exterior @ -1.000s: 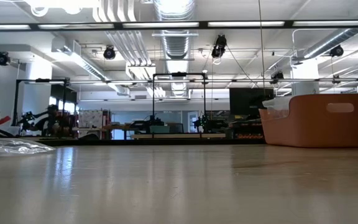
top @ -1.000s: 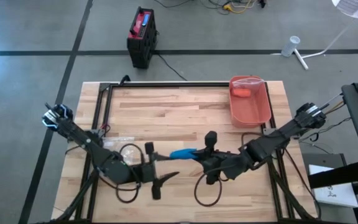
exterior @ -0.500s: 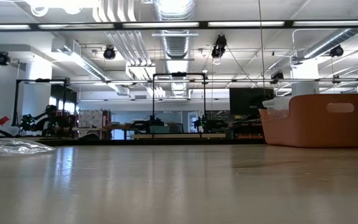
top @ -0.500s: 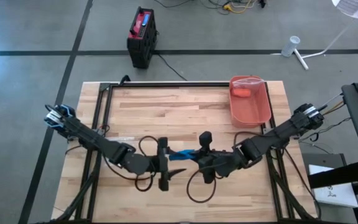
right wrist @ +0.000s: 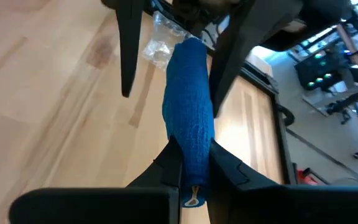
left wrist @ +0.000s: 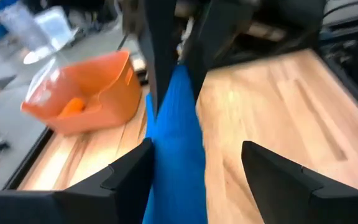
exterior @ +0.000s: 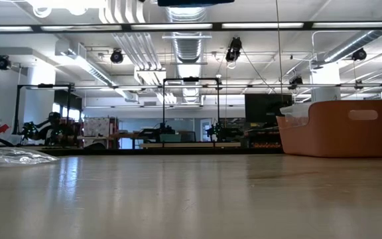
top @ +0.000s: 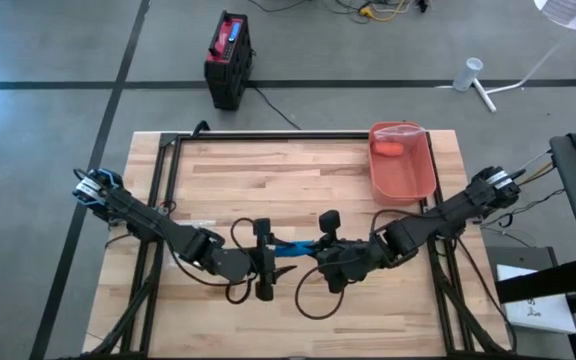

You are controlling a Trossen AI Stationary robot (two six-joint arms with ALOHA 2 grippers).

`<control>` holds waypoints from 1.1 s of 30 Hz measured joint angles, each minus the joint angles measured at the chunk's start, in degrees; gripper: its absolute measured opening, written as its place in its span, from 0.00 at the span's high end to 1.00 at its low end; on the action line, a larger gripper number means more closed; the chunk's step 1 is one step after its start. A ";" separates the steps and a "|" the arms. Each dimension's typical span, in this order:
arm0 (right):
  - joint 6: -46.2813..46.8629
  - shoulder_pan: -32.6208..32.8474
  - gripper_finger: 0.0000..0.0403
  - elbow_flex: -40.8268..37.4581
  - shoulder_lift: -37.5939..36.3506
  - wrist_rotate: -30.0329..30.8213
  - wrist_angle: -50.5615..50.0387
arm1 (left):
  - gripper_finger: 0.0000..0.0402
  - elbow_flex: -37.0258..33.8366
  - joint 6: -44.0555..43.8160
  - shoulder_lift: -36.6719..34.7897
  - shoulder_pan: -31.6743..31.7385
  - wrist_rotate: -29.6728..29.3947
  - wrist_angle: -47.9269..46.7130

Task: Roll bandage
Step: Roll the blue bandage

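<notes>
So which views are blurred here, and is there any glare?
Left wrist view: the orange bin and the blue bandage are smeared and soft. Right wrist view: the bandage weave is fairly crisp; the bench beyond is softer. Low view: ceiling strip lights are bright and the near table carries a pale sheen. High view: evenly lit, no strong glare.

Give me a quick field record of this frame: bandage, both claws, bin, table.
bandage: blue strip stretched in the air between the two claws, over the front middle of the table
right claw: shut on the bandage's end
left claw: fingers spread, bandage running between them; grip not clear
bin: orange, back right of table, holds a small orange item
wrapper: clear plastic lying at the table's left
table: wooden top
</notes>
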 joint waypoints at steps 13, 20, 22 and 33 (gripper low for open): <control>0.39 0.09 0.93 0.11 -0.20 2.56 -0.62 | 0.92 -0.22 -4.69 -1.28 -0.15 -3.28 -4.98; 1.94 0.63 0.93 0.13 -0.69 2.43 -1.97 | 0.91 0.03 -8.95 -1.58 -0.35 -3.09 -8.53; 2.52 0.84 0.93 0.13 -0.85 2.43 -2.22 | 0.91 0.21 -10.33 -1.60 -0.46 -3.02 -9.47; 4.77 1.70 0.93 0.11 -1.09 2.60 -6.79 | 0.80 -0.42 -6.98 -2.81 -1.44 -2.67 -10.51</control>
